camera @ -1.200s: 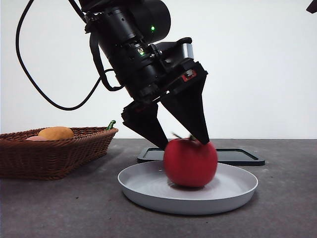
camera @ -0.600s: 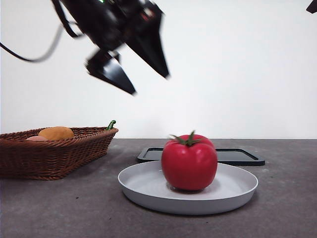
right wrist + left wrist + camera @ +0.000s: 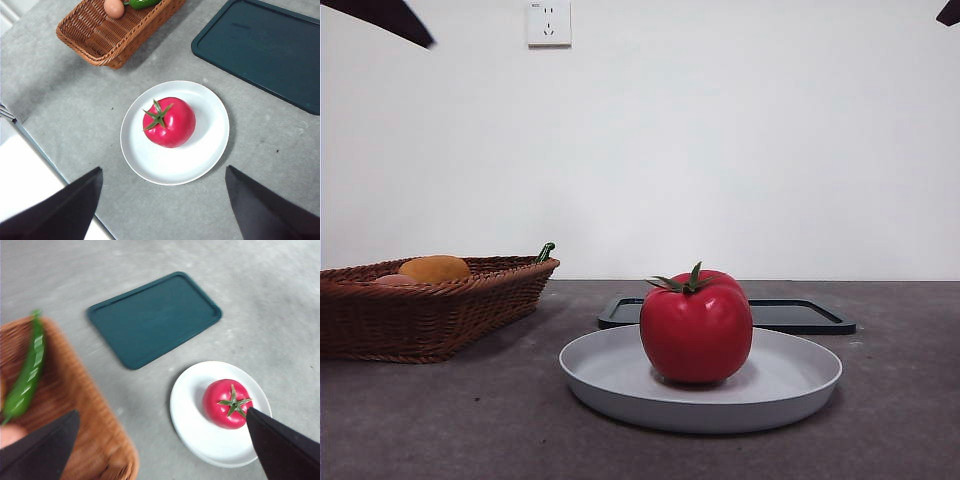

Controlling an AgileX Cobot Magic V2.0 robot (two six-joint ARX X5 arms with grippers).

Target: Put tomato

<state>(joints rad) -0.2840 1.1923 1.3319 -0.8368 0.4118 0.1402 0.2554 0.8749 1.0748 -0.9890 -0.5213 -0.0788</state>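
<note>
The glossy red tomato with a green calyx stands upright on the white plate, free of any gripper. It also shows in the left wrist view and in the right wrist view. My left gripper is open and empty, high above the table between the basket and the plate; in the front view it shows only as a black tip at the top left corner. My right gripper is open and empty, high above the table to the right of the plate, a black tip at the top right.
A brown wicker basket at the left holds an orange-yellow fruit, a green pepper and a pinkish egg-like thing. A dark flat tray lies behind the plate.
The left gripper has let go of the tomato and risen up and to the left, almost out of the front view. The tomato stays on the plate, turned slightly.
</note>
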